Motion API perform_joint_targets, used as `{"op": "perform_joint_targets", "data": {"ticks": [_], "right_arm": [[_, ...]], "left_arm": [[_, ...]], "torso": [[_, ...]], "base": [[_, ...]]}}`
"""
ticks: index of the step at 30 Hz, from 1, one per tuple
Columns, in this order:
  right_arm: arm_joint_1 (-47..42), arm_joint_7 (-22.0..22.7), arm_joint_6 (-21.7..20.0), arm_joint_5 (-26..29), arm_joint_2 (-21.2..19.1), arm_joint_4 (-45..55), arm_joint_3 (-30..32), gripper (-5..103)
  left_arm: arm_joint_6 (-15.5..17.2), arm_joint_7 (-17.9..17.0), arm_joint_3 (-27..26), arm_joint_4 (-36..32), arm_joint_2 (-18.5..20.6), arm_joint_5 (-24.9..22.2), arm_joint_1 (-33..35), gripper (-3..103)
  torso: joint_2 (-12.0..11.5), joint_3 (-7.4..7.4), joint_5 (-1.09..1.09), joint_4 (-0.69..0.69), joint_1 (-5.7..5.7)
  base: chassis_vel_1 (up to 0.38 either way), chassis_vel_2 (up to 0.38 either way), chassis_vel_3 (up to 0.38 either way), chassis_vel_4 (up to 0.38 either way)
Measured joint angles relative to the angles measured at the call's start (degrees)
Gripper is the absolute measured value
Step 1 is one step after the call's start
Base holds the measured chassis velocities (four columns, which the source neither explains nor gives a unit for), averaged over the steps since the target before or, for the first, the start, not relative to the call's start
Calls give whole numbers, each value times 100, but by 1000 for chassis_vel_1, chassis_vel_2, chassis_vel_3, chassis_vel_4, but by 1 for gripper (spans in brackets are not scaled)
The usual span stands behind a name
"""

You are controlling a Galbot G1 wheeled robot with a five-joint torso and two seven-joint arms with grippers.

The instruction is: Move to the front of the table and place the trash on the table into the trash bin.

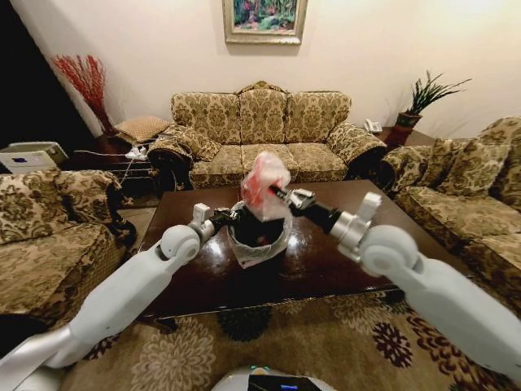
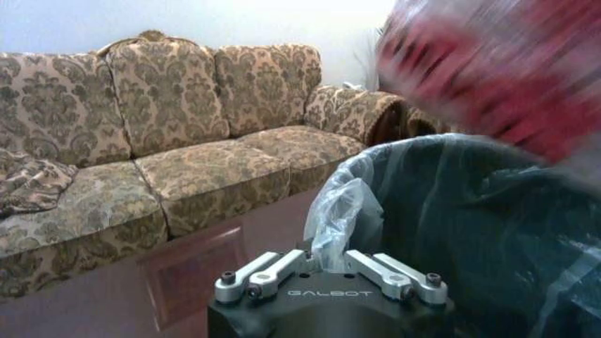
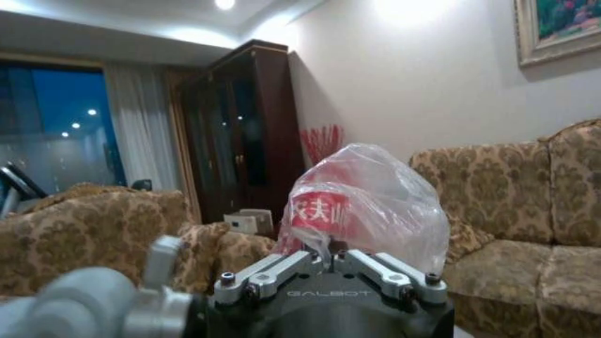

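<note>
The trash bin, dark with a pale plastic liner, stands on the dark glossy table near its middle. My left gripper is at the bin's left rim, and in the left wrist view this gripper is shut on a fold of the liner. Just above the bin's opening hangs the pink-white plastic bag, with my right gripper shut on it. In the right wrist view the bag sits bunched between that gripper's fingers. In the left wrist view the bag shows over the bin.
Patterned sofas ring the table: one behind, one left, one right. A side table with red stems stands back left, a potted plant back right. Floral carpet lies between me and the table.
</note>
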Motion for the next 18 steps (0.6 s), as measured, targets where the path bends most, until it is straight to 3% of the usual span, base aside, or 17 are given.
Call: {"op": "perform_joint_targets", "data": {"ticks": [5, 6, 8, 11, 12, 14, 16, 17, 18], "right_arm": [[7, -26, -48, -259, 117, -142, -55, -3], [-9, -76, -75, -422, 120, -153, -86, 8], [-17, -97, -86, -492, 120, -153, -103, 8], [-64, -300, -133, -809, 74, -115, -162, 24], [-64, -300, -133, -809, 74, -115, -162, 24], [-85, -420, -151, -930, 12, -31, -167, 35], [-89, -430, -152, -947, -3, -13, -167, 35], [-115, -443, -153, -977, -48, 29, -148, 46], [-115, -443, -153, -977, -48, 29, -148, 46]], "left_arm": [[6, -14, -20, -73, 6, -19, 35, 3], [7, -21, -30, -74, -3, -18, 50, 3], [7, -32, -34, -74, -16, -14, 56, 3], [-13, -117, -35, -76, -97, -5, 80, 3], [-13, -117, -35, -76, -97, -5, 80, 3], [-17, -123, -27, -56, -133, 3, 86, 3], [-17, -123, -27, -45, -136, 5, 86, 3], [-18, -121, -28, -12, -138, 11, 87, 3], [-18, -121, -28, -12, -138, 11, 87, 3]], "torso": [[0, 0, -1, 0, 0], [0, 0, -1, 0, 0], [0, 0, -1, 0, 0], [0, 0, -1, -1, 0], [0, 0, -1, -1, 0], [0, 0, -1, -1, 0], [0, 0, -1, -1, 0], [0, 0, -1, -1, -1], [0, 0, -1, -1, -1]], "base": [[0, 0, 0, 0], [0, 0, 0, 0], [0, 0, 0, 0], [0, 0, 0, 0], [0, 0, 0, 0], [0, 0, 0, 0], [0, 0, 0, 0], [0, 0, 0, 0], [0, 0, 0, 0]]}}
